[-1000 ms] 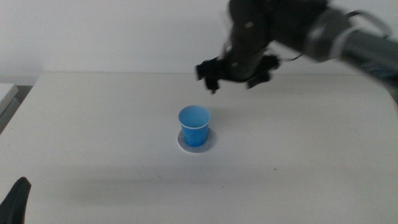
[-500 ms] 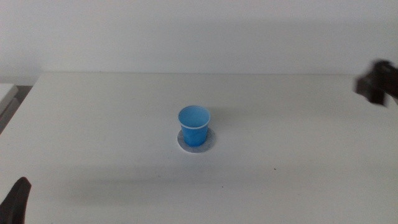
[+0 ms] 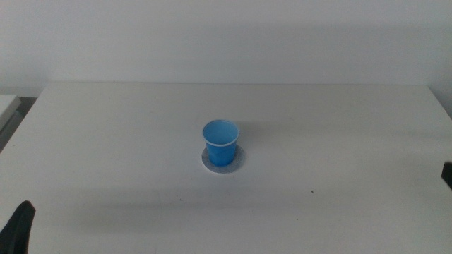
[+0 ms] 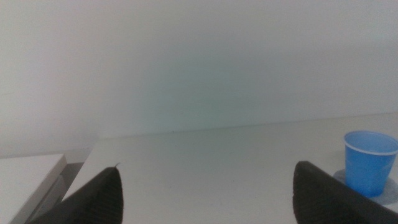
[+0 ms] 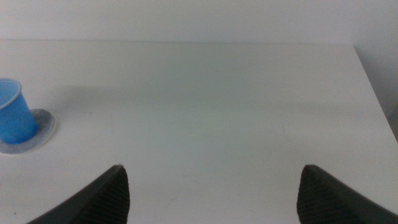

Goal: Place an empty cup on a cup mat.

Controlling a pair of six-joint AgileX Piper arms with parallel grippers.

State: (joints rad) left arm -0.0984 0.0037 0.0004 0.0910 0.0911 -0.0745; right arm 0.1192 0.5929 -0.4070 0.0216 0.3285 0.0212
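The blue cup (image 3: 221, 142) stands upright on the round grey cup mat (image 3: 236, 163) in the middle of the white table. Its inside looks empty. The cup also shows in the left wrist view (image 4: 370, 162) on the mat (image 4: 390, 190), and in the right wrist view (image 5: 13, 118) on the mat (image 5: 43, 127). My left gripper (image 3: 20, 226) waits at the front left corner, its jaws (image 4: 206, 171) wide apart and empty. My right gripper (image 3: 448, 175) shows only as a dark sliver at the right edge, its jaws (image 5: 212, 171) wide apart and empty, far from the cup.
A white surface (image 3: 7, 106) lies beside the table's left edge, also in the left wrist view (image 4: 31, 171). A plain wall rises behind the table's back edge. The table's right edge (image 5: 373, 87) is near my right gripper.
The right arm has drawn back from above and behind the cup to the right, out of the middle view. The cup and mat have not moved. The left gripper is still.
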